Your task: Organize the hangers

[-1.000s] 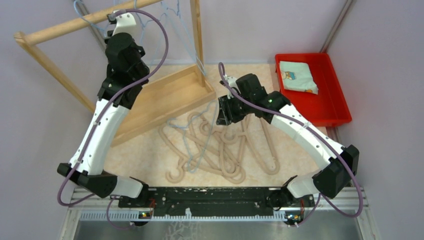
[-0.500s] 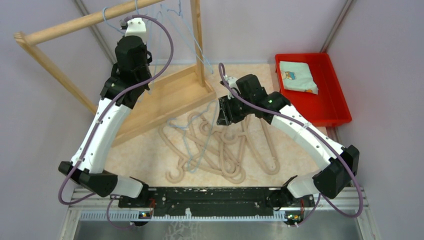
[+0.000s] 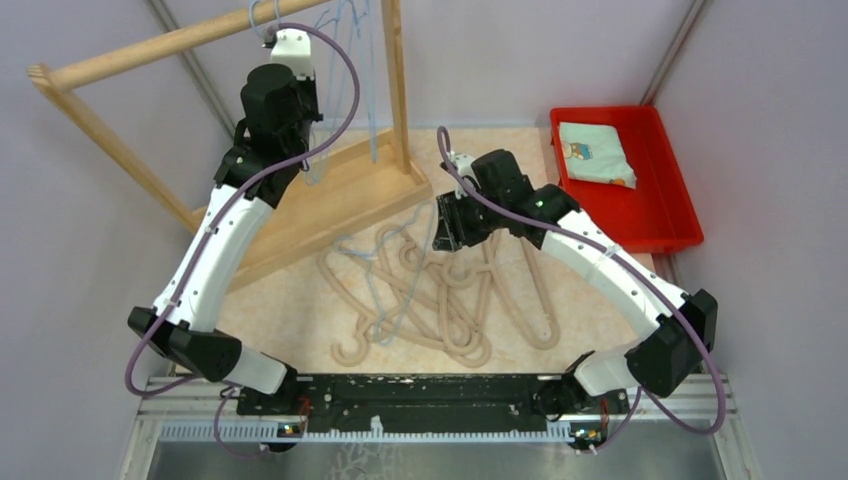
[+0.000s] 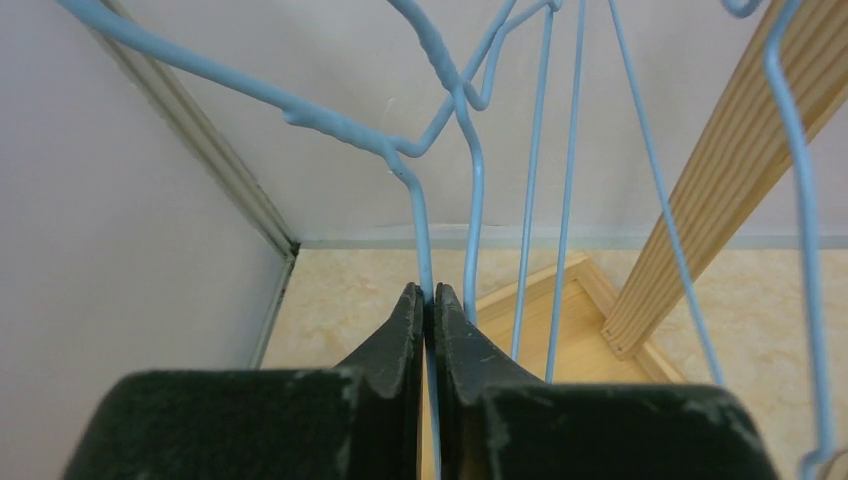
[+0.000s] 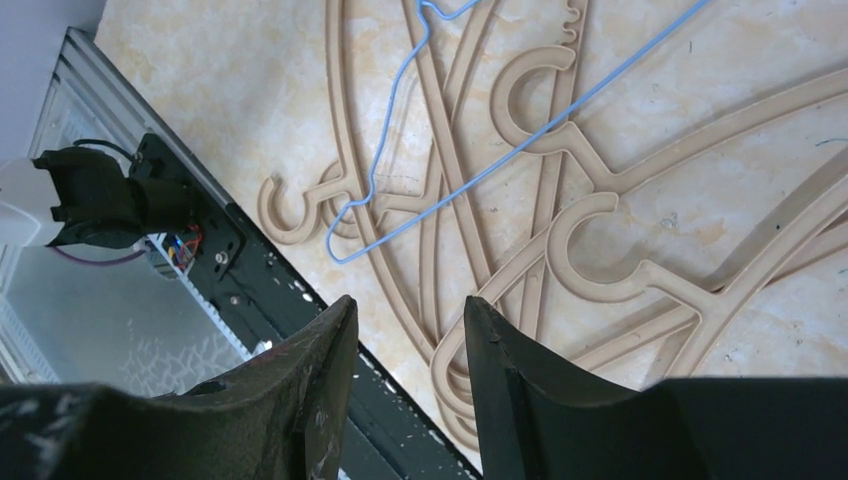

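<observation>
1. The left tool (image 4: 428, 295) is up at the rack and pinched tight on a blue wire hanger (image 4: 418, 215), jaws together with only the thin wire between them.
2. The change: over the last second that arm has swung rightward along the rail (image 3: 150, 50), carrying the hanger with it. It was out toward the middle of the rail a moment ago; now it sits a little further right, still well short of the rack's right-hand upright.
3. That brings the held hanger in beside the other blue hangers (image 4: 535, 150) dangling from the rail. In the overhead view its hook looks to be at the rail, but whether it is fully seated over it, I cannot tell.
4. What it means: this looks like the last stretch of hanging one blue hanger, bunching it up with its own kind. Letting go would be the next call, judged from here.
5. The right tool (image 5: 410, 305) has not budged. It hovers over the pile with jaws partly apart, holding nothing.
6. Plenty left: the beige hangers (image 3: 440, 300) lie tangled flat on the worktop (image 3: 290, 300), with one more blue hanger (image 5: 450, 188) threaded across them, right under that waiting tool.
</observation>
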